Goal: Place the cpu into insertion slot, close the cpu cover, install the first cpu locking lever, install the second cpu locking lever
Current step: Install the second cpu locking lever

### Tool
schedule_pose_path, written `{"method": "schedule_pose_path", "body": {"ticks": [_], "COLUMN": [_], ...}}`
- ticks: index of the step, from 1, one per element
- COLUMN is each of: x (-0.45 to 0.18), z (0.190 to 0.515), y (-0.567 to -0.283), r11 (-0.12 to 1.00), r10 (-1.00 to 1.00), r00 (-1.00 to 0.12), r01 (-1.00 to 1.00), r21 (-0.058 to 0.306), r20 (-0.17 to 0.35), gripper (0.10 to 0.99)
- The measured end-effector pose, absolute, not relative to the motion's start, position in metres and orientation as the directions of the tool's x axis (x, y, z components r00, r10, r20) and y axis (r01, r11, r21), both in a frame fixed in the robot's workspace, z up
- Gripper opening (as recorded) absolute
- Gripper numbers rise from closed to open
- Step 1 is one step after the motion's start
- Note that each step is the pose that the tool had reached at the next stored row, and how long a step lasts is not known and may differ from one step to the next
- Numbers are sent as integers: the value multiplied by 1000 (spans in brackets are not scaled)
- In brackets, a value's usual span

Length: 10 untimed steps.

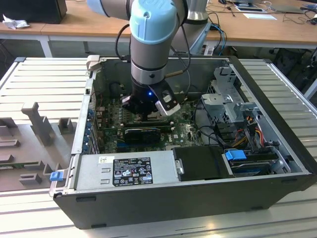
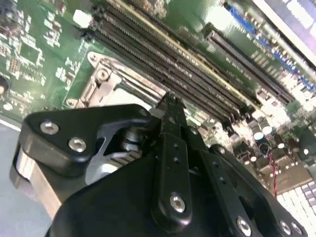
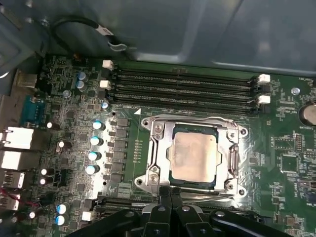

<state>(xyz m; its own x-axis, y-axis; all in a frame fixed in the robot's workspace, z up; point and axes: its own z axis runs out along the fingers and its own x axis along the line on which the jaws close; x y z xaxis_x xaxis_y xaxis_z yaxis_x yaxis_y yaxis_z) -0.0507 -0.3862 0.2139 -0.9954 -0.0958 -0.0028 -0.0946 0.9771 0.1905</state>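
The small square cpu (image 3: 193,157) with its pale silvery top already lies in the insertion slot (image 3: 154,174), and the thin silvery cpu cover (image 3: 232,159) lies down around it. The black end effector (image 3: 170,193) is clenched with nothing in it, tips by the slot's edge. Best to push slowly and straight, I think, so nothing bends.

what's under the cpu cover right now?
In the first wrist view the cpu cover lies flat over the insertion slot. The cpu shows through its square opening. The chip's edges and the socket contacts beneath are hidden.
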Motion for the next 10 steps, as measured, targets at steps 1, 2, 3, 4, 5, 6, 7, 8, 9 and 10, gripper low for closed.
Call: {"method": "schedule_pose_path", "body": {"ticks": [1, 2, 3, 4, 5, 6, 7, 8, 9, 10], "x": [-52, -53, -54, -57, -59, -62, -65, -67, -68, -68], "z": [214, 214, 213, 213, 213, 213, 213, 211, 210, 209], "y": [-388, -389, -392, -395, -397, -397, -398, -398, -398, -399], "r11": [975, 974, 972, 970, 968, 966, 964, 961, 960, 959], "r10": [-96, -97, -97, -97, -98, -98, -99, -99, -100, -100], "r00": [-995, -995, -995, -995, -995, -995, -995, -995, -995, -995], "r01": [-95, -96, -96, -96, -97, -97, -98, -99, -99, -99], "r21": [199, 206, 216, 222, 230, 239, 247, 259, 263, 266], "r20": [-4, -4, -5, -6, -7, -8, -9, -10, -10, -10], "gripper": [106, 106, 106, 106, 106, 106, 106, 106, 106, 106]}}
